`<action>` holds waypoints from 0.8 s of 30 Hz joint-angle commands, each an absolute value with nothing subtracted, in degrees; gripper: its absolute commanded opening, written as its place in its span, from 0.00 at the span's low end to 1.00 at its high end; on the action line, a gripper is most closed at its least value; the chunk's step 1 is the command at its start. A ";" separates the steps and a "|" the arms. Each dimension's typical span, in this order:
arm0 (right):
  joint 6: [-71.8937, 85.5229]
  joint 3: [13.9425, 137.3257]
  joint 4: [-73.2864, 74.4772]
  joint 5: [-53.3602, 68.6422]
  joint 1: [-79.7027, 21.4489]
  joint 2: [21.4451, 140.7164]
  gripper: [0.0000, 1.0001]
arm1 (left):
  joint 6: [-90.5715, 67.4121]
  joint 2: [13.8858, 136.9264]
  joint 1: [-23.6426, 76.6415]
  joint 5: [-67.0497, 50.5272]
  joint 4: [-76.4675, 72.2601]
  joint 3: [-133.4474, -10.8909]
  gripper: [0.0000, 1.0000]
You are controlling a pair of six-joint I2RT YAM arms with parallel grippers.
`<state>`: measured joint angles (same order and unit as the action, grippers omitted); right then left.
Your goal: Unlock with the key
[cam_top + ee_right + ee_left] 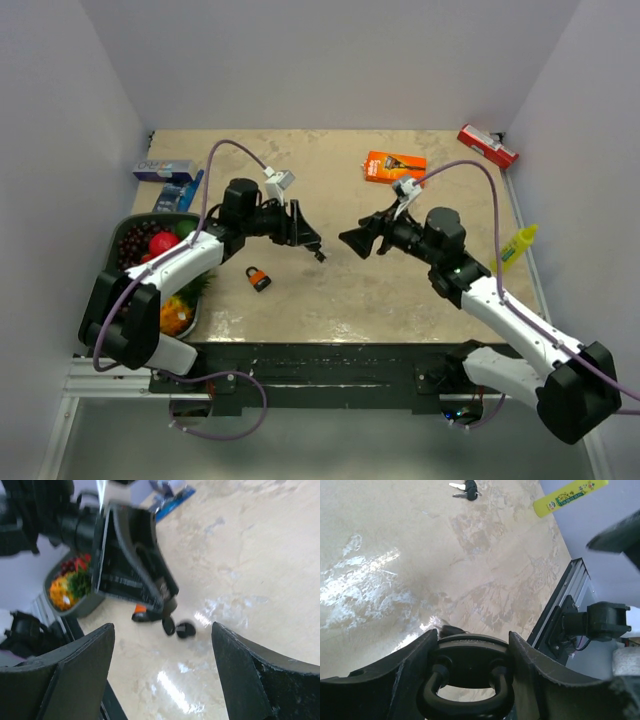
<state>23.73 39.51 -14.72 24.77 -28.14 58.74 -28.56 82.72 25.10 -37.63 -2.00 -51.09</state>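
My left gripper [312, 238] is shut on a black padlock [470, 662], whose body sits between the fingers [410, 665] with the shackle toward the camera. A key [451, 629] sticks out of the lock's far end. In the right wrist view its black head [168, 625] dangles below the left gripper's fingers [132, 565], with a second black head [185, 630] beside it. My right gripper [352, 240] faces the lock from the right, a short way off. Its jaws [161, 627] stand wide open and hold nothing.
An orange and black padlock [260, 278] lies on the table below the left gripper. Another bunch of keys [465, 489] lies farther off. A fruit bowl [150, 217] stands left, a blue box [168, 170] back left, an orange pack [394, 165], a red box [488, 146] and a yellow bottle [518, 247] right.
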 commanded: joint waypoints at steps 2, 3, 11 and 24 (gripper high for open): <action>18.37 35.60 -18.45 14.52 -37.69 59.15 0.81 | -33.22 82.79 21.80 -43.42 -6.51 -51.15 0.00; 18.20 35.33 -18.98 13.02 -38.75 60.63 0.80 | -33.31 82.79 21.54 -43.68 -6.33 -51.24 0.00; 15.91 35.95 -27.33 5.19 -45.08 69.25 0.73 | -33.66 84.37 21.18 -47.63 -5.27 -51.24 0.00; 12.13 37.44 -35.85 -7.20 -52.21 77.69 0.66 | -34.10 84.99 21.01 -49.75 -5.27 -51.42 0.00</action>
